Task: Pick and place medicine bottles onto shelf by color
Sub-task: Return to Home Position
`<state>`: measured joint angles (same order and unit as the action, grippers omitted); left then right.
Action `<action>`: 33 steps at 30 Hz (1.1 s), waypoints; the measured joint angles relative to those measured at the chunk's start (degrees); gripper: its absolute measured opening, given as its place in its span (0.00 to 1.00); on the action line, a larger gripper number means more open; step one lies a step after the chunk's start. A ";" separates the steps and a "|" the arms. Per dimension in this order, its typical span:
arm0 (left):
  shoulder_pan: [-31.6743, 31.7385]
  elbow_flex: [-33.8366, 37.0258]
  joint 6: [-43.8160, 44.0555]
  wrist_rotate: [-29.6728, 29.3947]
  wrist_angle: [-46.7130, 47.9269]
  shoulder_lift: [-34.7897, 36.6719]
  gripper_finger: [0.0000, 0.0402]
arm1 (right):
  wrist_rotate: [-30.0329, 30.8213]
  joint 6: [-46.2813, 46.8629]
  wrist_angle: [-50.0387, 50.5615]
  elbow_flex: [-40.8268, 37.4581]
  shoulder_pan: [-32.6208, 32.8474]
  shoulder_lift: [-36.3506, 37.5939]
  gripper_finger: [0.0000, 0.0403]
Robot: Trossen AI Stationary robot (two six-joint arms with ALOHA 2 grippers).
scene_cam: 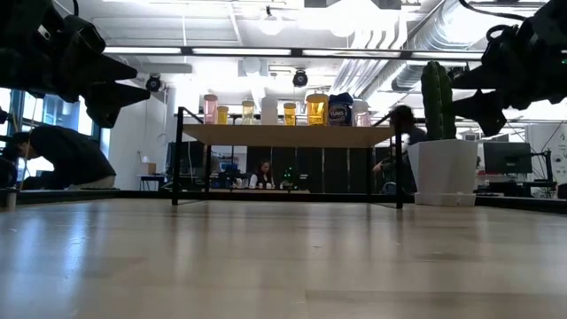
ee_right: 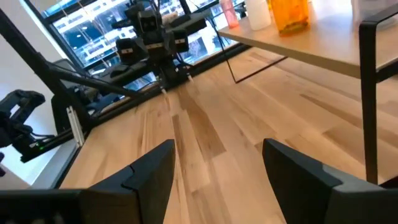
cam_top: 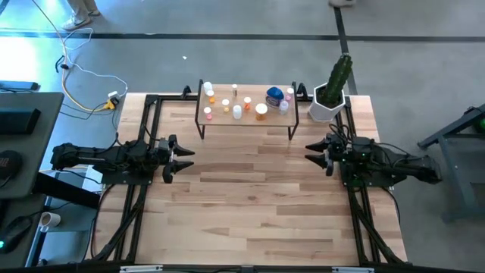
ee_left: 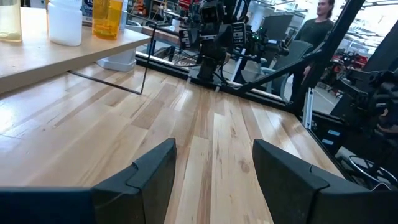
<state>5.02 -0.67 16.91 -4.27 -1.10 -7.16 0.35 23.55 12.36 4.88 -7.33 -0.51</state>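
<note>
The shelf (cam_top: 246,117) stands on thin black legs at the table's far middle. Several small medicine bottles (cam_top: 237,111), white, orange and clear, stand upright on its light wood top, with a larger round blue one (cam_top: 274,95) toward its right end. In the low view the bottles (scene_cam: 316,109) line the shelf top (scene_cam: 288,135). My left gripper (cam_top: 186,158) hovers open over the table's left side. My right gripper (cam_top: 309,152) hovers open over the right side. Both point toward the table's middle and hold nothing.
A white pot with a green cactus (cam_top: 330,91) stands at the far right corner beside the shelf. Black frame rails (cam_top: 136,205) run along the table's left and right edges. Bare wood (cam_top: 250,197) lies between the arms and toward the near edge. People show in the room beyond.
</note>
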 joint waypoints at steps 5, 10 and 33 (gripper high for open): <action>0.00 -0.02 0.00 0.02 -0.02 0.00 0.50 | 0.67 0.02 -0.31 -0.10 0.00 -0.26 0.58; 0.00 -0.02 0.00 0.02 -0.02 0.00 0.50 | 0.61 0.00 -0.29 -0.10 0.00 -0.24 0.58; -0.01 -0.02 0.00 0.02 0.00 0.00 0.50 | 0.50 0.00 -0.22 -0.10 -0.01 -0.26 0.58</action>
<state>5.00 -0.69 16.91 -4.25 -1.10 -7.16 0.84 23.55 12.15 4.78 -7.34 -0.78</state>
